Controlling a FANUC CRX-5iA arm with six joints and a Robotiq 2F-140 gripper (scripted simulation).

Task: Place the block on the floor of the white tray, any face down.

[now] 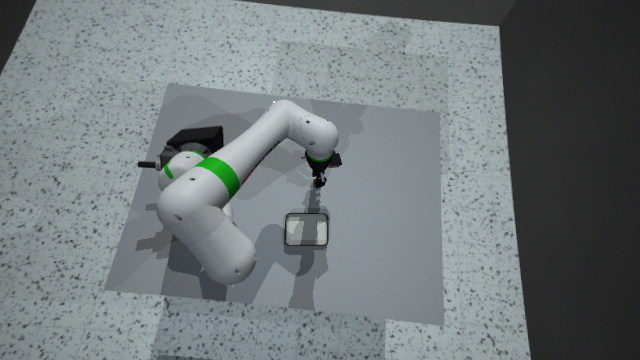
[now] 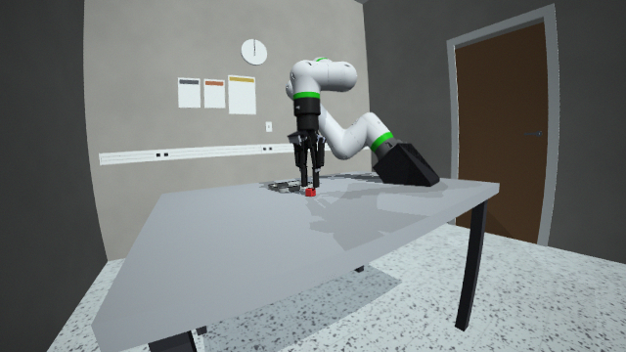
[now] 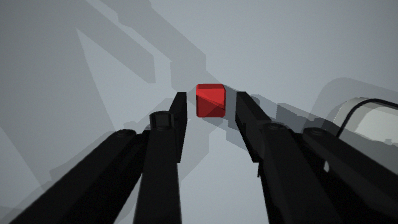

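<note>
A small red block lies on the grey table. My gripper points straight down right over the block. Its fingers stand partly apart, and in the wrist view a narrow gap shows on each side of the block. The fingertips look to be just above the block's top. The white tray with a dark rim stands on the table a short way from the block, nearer the front edge in the overhead view, and nothing lies in it.
The arm's black base sits at the table's far left in the overhead view. The upper arm reaches over the table's left half. The floor drops away beyond the table's edges.
</note>
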